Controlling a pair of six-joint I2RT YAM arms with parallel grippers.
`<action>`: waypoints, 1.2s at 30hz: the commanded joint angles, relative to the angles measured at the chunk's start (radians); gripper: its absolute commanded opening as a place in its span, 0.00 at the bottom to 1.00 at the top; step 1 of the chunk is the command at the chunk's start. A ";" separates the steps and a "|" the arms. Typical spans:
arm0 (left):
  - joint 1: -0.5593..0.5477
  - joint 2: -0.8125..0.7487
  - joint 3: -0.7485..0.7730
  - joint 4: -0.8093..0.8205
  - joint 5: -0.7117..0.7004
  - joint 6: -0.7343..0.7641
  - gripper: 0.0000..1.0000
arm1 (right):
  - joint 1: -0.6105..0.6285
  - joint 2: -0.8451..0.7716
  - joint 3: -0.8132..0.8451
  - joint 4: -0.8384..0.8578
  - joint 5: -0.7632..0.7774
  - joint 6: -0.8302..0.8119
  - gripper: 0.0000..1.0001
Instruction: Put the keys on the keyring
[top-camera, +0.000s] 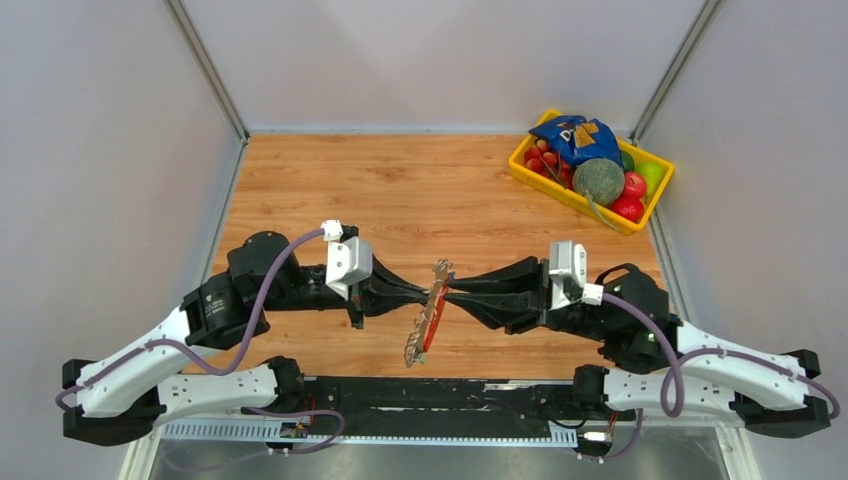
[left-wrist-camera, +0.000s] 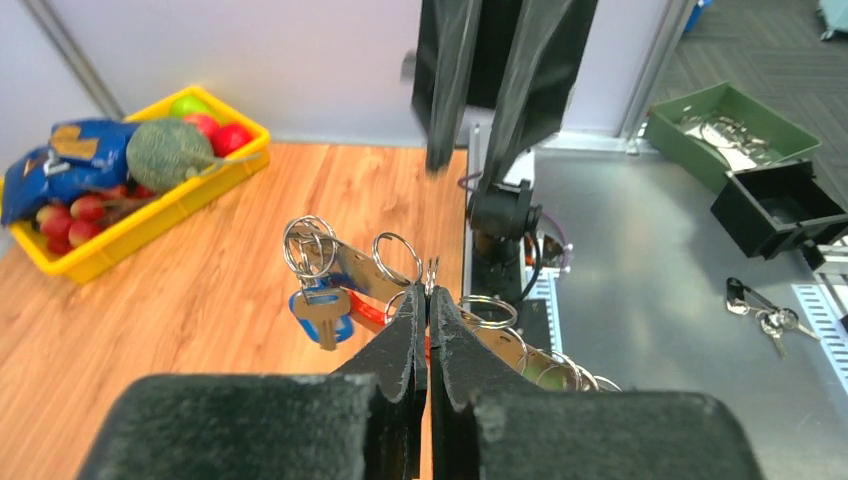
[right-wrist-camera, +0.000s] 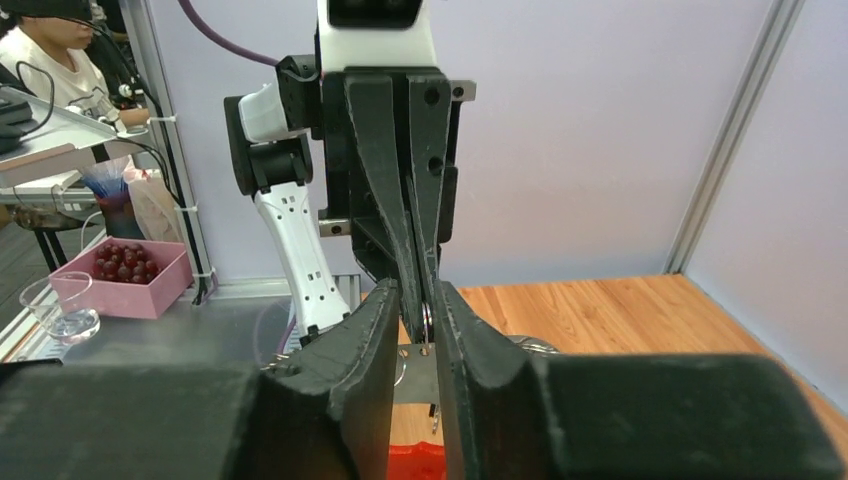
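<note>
A: Where is the keyring (top-camera: 428, 318), the grey woven strap with thin silver metal rings and a red strip?

B: It hangs between the tips of the two arms, over the near middle of the light brown wooden table (top-camera: 400, 190). Its length slants down toward the arms' bases.

A: And the left gripper (left-wrist-camera: 428, 292)?

B: Its black jaws are clenched tight on the keyring's upper part, with a thin edge of metal poking up just above the tips.

A: The right gripper (right-wrist-camera: 418, 292)?

B: Its fingers stand slightly apart and empty, above and clear of the strap.

A: Is any key on it?

B: The small blue-headed key (left-wrist-camera: 320, 318) dangles from a ring on the strap, just left of the left gripper's tips in the left wrist view.

A: Anything else?

B: A filled yellow plastic tray (top-camera: 520, 160) stands at the table's far right corner, well apart.
</note>
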 joint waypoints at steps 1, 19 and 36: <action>-0.004 0.002 0.072 -0.136 -0.058 0.031 0.00 | 0.003 -0.020 0.150 -0.299 0.059 -0.018 0.26; -0.004 0.189 0.215 -0.478 -0.046 0.124 0.00 | 0.003 0.308 0.522 -0.850 -0.023 -0.142 0.36; -0.003 0.161 0.178 -0.504 -0.016 0.145 0.00 | 0.003 0.330 0.480 -0.858 -0.015 -0.188 0.39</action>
